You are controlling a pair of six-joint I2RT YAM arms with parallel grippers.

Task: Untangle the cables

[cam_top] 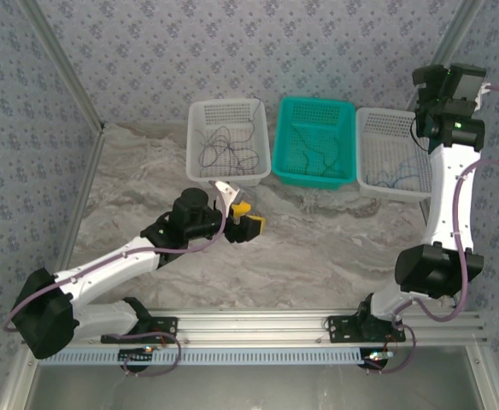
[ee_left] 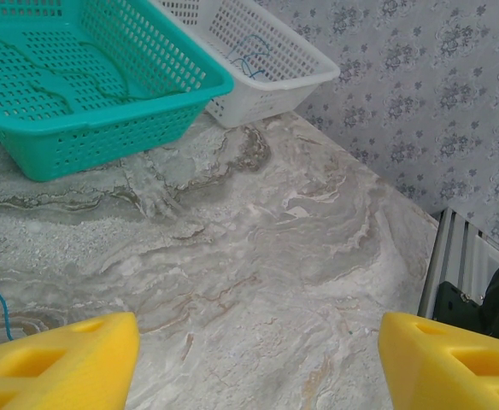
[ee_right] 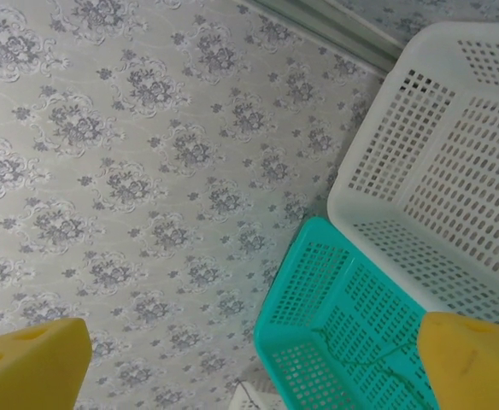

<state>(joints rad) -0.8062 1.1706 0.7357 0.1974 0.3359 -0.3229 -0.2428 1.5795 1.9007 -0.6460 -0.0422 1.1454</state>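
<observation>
Left gripper (cam_top: 249, 219) is being held well above the bench (cam_top: 318, 231), just before the left white basket (cam_top: 200, 111), jaws apart, nothing between. Along the far edge, dark cables (cam_top: 224, 145) are being contained in that basket, green cables (cam_top: 314, 149) in the teal basket (cam_top: 318, 102), and blue cables (cam_top: 403, 178) in the right white basket (cam_top: 378, 115). Right gripper (ee_right: 254, 350) is being held high over the far right corner, jaws apart, empty.

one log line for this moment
left gripper open, over table | right gripper open, up high | dark cables: left white basket | green cables: teal basket | blue cable: right white basket
</observation>
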